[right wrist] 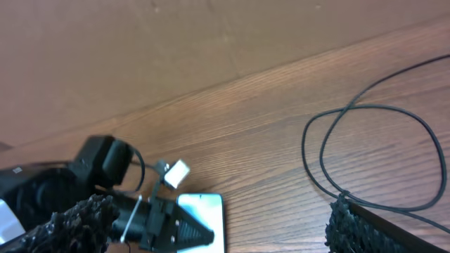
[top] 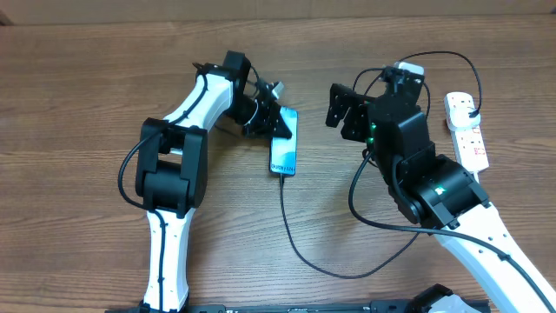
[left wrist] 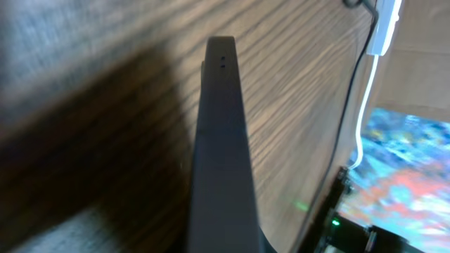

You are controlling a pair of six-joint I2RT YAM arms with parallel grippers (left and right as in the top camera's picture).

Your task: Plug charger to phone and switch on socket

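The slim smartphone with the light-blue screen (top: pixel 286 149) is resting on the brown wooden table (top: pixel 87 87), near its middle. The thin black charger cable (top: pixel 300 248) is meeting its near end and looping off right towards the narrow white power strip (top: pixel 470 139). The left gripper (top: pixel 269 126) is shut, its fingertips over the smartphone's left side. The right gripper (top: pixel 346 111) is hovering just beside, jaws spread wide, holding nothing.

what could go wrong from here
The left gripper isn't gripping the phone, so it might twist or slip. The charger cable loops across the table under the right arm; reaching for the socket could snag it and tug the phone.
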